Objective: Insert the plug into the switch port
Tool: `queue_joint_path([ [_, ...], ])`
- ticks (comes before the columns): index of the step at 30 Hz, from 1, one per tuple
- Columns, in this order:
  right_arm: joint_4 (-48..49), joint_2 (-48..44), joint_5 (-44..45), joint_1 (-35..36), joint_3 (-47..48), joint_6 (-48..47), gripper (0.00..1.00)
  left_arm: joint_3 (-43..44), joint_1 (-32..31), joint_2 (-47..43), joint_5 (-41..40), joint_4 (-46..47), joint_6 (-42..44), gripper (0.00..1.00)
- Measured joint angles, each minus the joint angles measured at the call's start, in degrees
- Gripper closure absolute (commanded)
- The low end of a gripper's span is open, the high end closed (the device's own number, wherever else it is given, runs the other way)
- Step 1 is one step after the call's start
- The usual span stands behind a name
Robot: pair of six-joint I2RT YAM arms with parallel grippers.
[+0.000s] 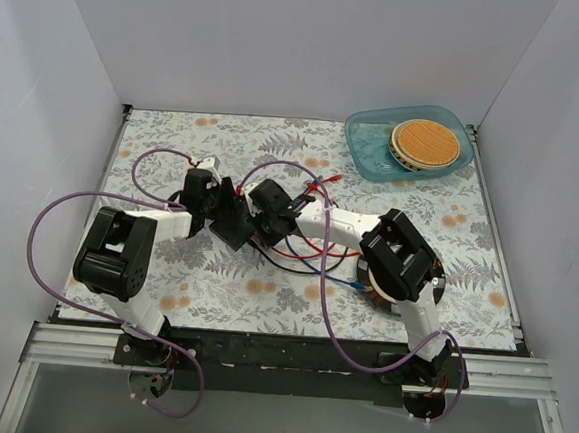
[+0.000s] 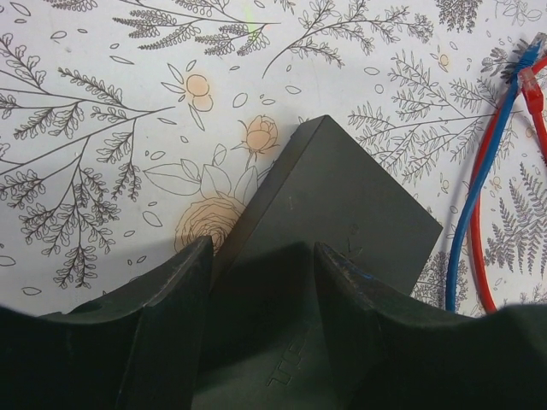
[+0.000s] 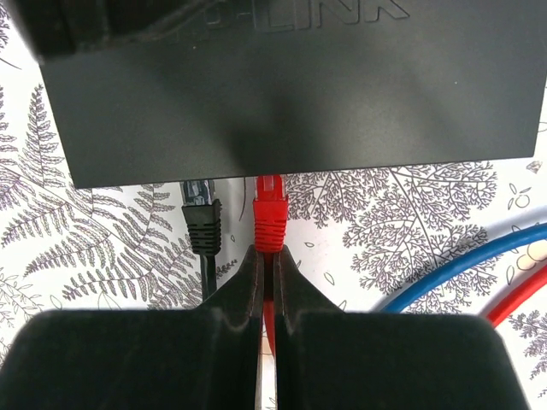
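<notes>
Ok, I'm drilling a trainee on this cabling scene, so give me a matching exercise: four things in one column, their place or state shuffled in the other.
Things:
1. red plug
2. black plug
3. blue cable
4. network switch

Places or states:
A. lying loose on the patterned mat
B. flanked by the left claw
C. just ahead of the right claw, which pinches its cable
D. at the switch's edge, no claw on it

Pairs: 1-C, 2-D, 3-A, 4-B
</notes>
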Motion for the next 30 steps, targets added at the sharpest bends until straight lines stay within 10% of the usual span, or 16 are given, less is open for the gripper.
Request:
queue_joint_path([
  [11, 1.33, -0.92, -0.26, -0.04, -1.68, 0.07, 0.97, 0.07, -1.01, -0.74, -2.27, -1.55, -1.92, 0.39],
  [30, 20.06, -7.45, -0.44, -0.52, -16.37, -1.66, 0.27, 1.77, -3.87, -6.12, -4.52, -18.38, -8.31, 0.14],
])
